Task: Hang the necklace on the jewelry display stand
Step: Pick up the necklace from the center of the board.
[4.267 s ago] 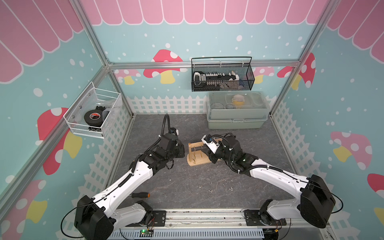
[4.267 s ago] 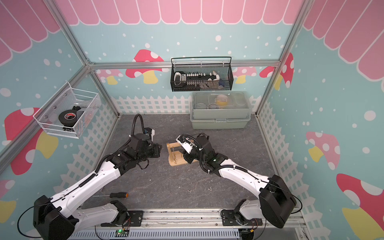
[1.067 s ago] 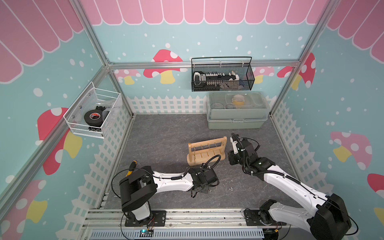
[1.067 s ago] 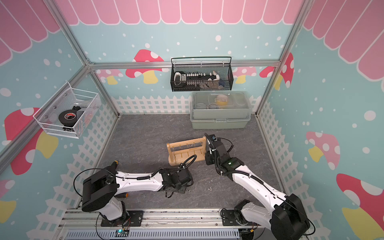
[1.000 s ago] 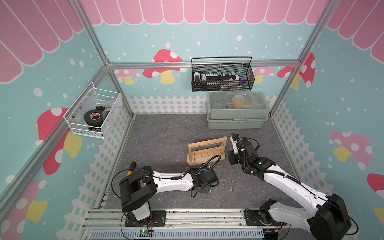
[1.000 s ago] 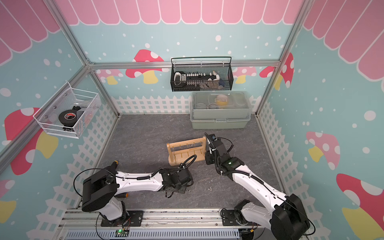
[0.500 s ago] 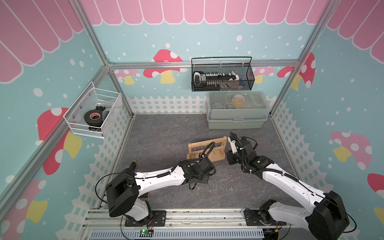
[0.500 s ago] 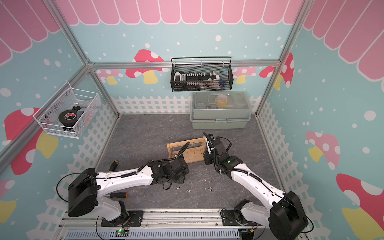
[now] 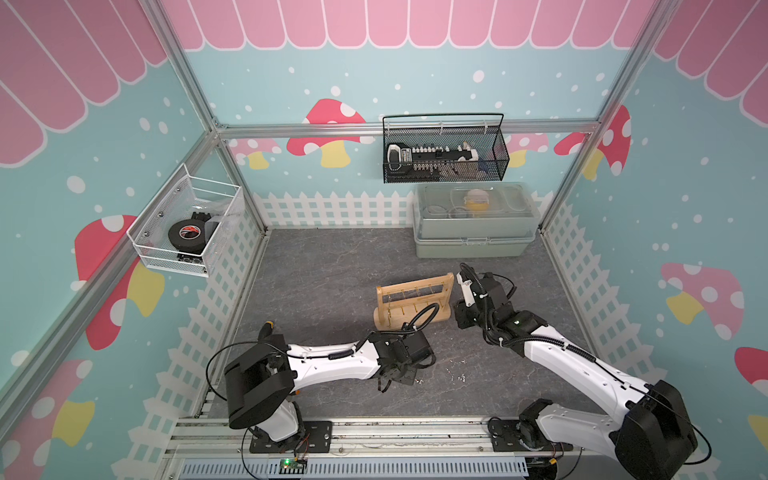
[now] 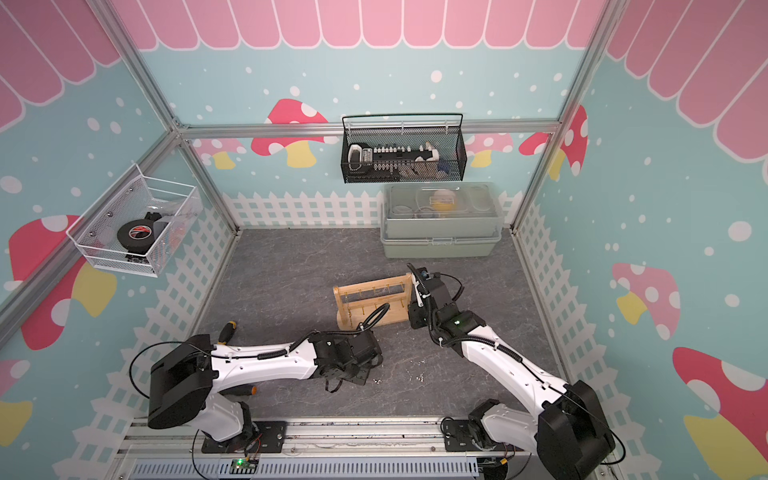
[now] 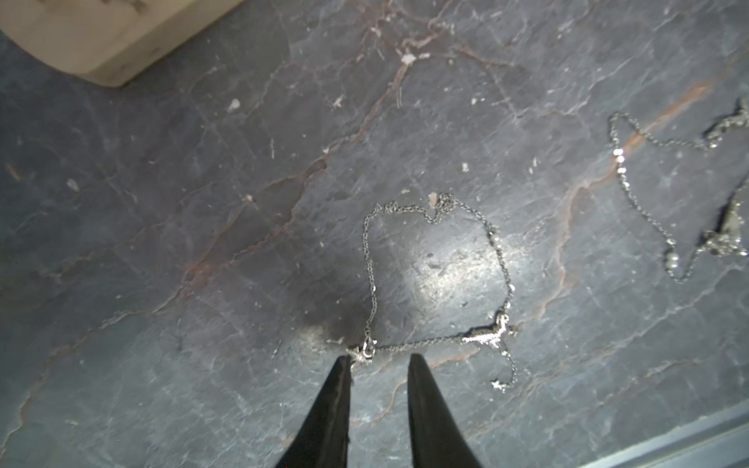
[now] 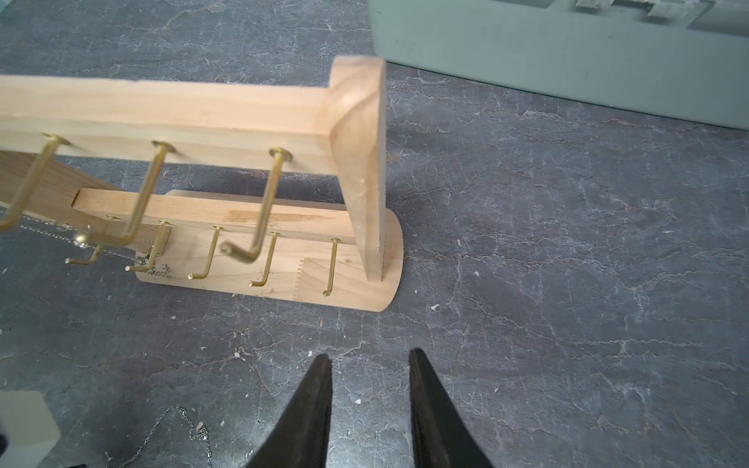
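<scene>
Necklace (image 11: 482,335): a fine silver chain with a few tiny beads and small sparkly charms. It lies in a loose open loop flat on the desk (image 11: 182,210), near the stand's base and right in front of your left gripper.
Left gripper (image 11: 379,358): its black tapered fingers (image 11: 332,405) stand slightly apart and grip nothing. One tip is just above the clasp (image 11: 367,349) end of the chain, which rests on the desk.
Right gripper (image 12: 369,354): its fingers are parted about as far and empty, just beside the stand's end upright.
Handling: expect it to be very light, limp and slippery. It will likely sag, swing and bunch, and the thin links can slip out of a loose pinch or snag.
Where to take hold: the clasp and the charm cluster look like the thickest spots. Pinch there with the tips down on the desk, so a loop hangs free below.
Jewelry display stand (image 9: 413,285): pale unfinished wood with a rounded flat base, two uprights and rails of thin brass L-shaped hooks (image 12: 265,202). It is stiff, but probably light enough to slide if you drag a chain across it.
Desk: dark, matte and slate-like, so there is little for your tips to get under.
Second chain (image 11: 619,152): similar, lying well apart from the necklace. Don't catch it.
</scene>
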